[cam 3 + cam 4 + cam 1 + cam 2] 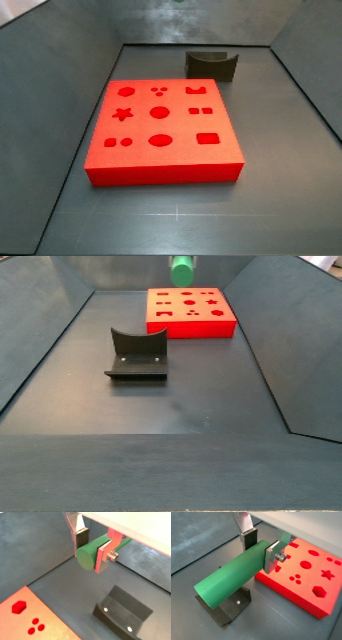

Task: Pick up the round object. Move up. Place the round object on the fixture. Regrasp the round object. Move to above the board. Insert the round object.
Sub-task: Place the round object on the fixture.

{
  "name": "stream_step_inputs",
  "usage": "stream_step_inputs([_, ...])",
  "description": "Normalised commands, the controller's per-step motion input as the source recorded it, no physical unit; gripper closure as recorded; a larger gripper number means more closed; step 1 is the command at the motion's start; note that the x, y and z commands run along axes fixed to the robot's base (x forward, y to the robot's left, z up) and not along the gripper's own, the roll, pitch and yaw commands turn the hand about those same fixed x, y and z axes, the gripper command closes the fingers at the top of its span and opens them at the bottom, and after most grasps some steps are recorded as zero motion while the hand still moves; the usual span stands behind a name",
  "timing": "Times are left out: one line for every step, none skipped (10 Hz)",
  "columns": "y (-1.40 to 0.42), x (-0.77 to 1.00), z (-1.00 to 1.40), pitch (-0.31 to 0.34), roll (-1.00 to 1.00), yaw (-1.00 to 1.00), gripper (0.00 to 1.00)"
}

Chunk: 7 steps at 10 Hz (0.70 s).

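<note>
Gripper (262, 548) clamped on round object (231, 577) | raised above fixture (228, 607)

No legible text, labels, brand marks, numbers or signs appear in any view. The large bright red rectangular board (163, 133) carries only shaped recesses. The small dark grey-black fixture (138, 354), the smooth green cylindrical peg (232, 577) and the gripper (261, 547) clamped on it show no markings.
</note>
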Motion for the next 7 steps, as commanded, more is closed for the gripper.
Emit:
stream_step_inputs([-0.07, 1.0, 0.03, 0.151, 0.01, 0.05, 1.0])
stream_step_inputs([-0.05, 0.94, 0.02, 0.15, 0.01, 0.05, 1.0])
stream_step_inputs([0.54, 1.0, -0.32, -0.009, -1.0, 0.03, 1.0])
stream_step_inputs([0.57, 1.0, -0.32, -0.01, -1.0, 0.02, 1.0])
stream_step_inputs([0.46, 0.99, -0.24, -0.017, -1.0, 0.0, 1.0])
stream_step_inputs([0.28, 0.89, -0.15, -0.014, -1.0, 0.0, 1.0])
stream_step_inputs([0.13, 0.74, -0.07, 0.008, -1.0, -0.01, 1.0])
